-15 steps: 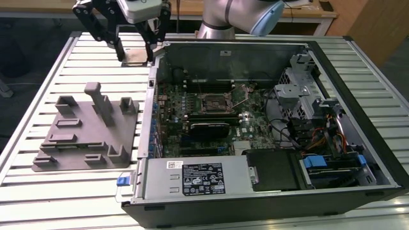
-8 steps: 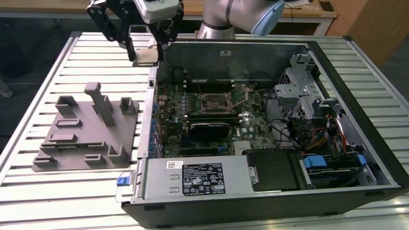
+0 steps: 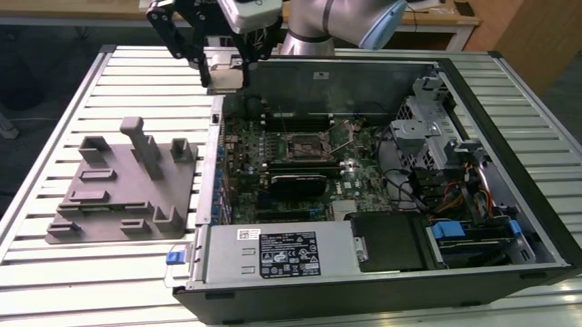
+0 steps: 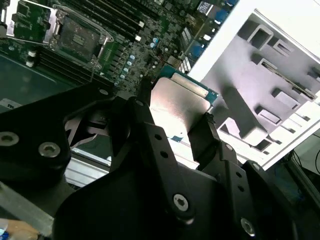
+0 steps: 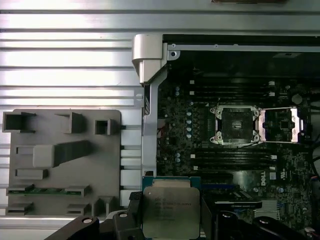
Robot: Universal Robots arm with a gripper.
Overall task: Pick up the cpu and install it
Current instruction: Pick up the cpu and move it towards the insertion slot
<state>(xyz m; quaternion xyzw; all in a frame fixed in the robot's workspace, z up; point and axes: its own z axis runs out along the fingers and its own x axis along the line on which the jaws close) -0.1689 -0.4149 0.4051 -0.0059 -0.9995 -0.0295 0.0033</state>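
Observation:
My gripper (image 3: 225, 76) is shut on the cpu (image 3: 226, 72), a small square chip with a silvery top and a green edge. It hangs high above the far corner of the open computer case (image 3: 509, 225), toward the exterior view's left. Both wrist views show the cpu (image 4: 177, 105) (image 5: 167, 210) clamped between the black fingers (image 4: 145, 130). The motherboard socket (image 3: 304, 144) (image 5: 235, 125) lies apart from the chip, in the middle of the board. Its metal load plate (image 5: 282, 125) is swung open beside it.
A grey fixture block (image 3: 127, 184) (image 5: 60, 160) with posts and slots sits on the slatted table (image 3: 54, 272) beside the case, at the exterior view's left. Inside the case are a drive cage (image 3: 437, 129), a power supply (image 3: 272, 252) and cables.

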